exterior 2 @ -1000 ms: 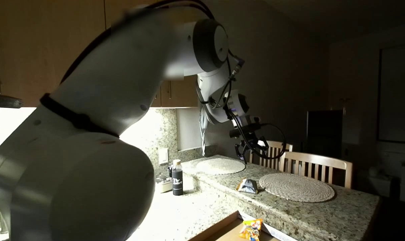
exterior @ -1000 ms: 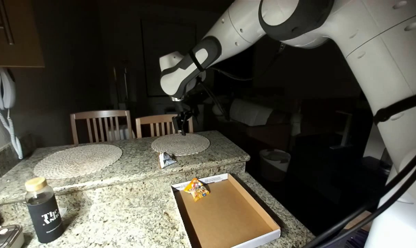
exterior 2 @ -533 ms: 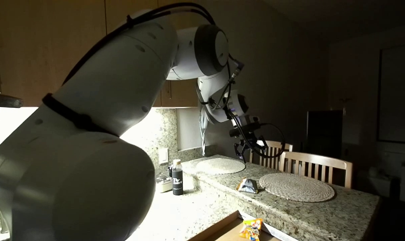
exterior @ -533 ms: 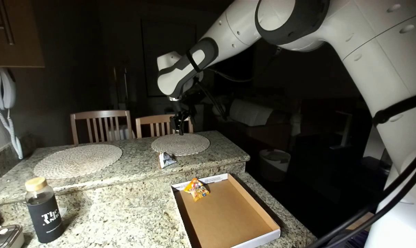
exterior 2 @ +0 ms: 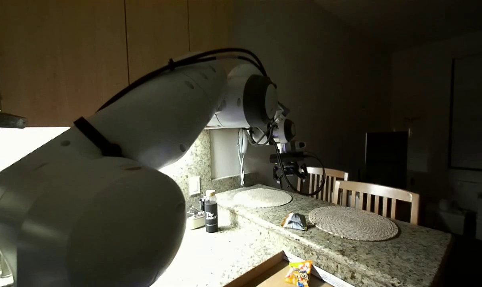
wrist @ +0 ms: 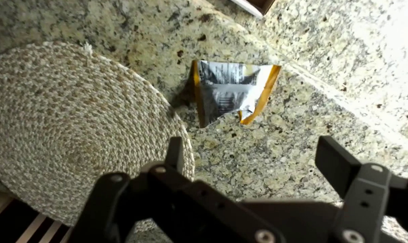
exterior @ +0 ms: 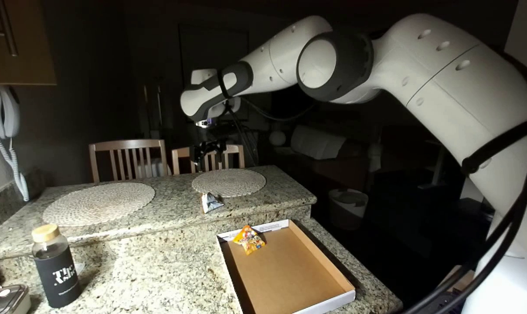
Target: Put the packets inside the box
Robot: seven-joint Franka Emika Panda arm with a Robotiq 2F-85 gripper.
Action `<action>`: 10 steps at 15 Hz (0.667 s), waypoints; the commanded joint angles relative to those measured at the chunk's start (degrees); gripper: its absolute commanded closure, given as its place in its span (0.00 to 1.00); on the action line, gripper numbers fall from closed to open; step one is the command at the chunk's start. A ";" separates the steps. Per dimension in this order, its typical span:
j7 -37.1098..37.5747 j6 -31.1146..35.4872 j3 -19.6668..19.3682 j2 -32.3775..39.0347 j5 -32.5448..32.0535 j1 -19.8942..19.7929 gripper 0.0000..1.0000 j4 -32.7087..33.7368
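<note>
Packets (exterior: 249, 240) are seen in two places. One, orange with coloured print, is contained in the shallow box (exterior: 289, 270), set near a corner and just beside a printed white wall; whether that wall is touched cannot be told. The silver packet (wrist: 224, 89), edged in orange, is supported by the raised granite counter (wrist: 268, 158), and its printed side, barcode included, is shown in the wrist view. It is placed just beside a round woven placemat (wrist: 72, 118), and a strip of granite is seen between the two. The gripper (wrist: 249, 148) is held in the air, higher than the counter top, with its fingers (wrist: 335, 165) spread wide apart and released; the silver packet is seen clear of them, further up the wrist view. Both the box and an upright bottle (exterior: 57, 279) with a wooden cap are borne by the lower counter (exterior: 158, 288), well apart from each other. A second placemat (exterior: 100, 204) is laid on the raised granite counter, and wooden chairs (exterior: 127, 145) are lined up beyond its far edge.
</note>
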 commanded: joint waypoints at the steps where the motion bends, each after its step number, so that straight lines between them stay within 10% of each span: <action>1: -1.77 -8.52 -0.13 10.54 3.57 0.96 0.00 14.01; 10: 0.89 -7.49 -0.96 24.20 3.40 1.32 0.00 31.87</action>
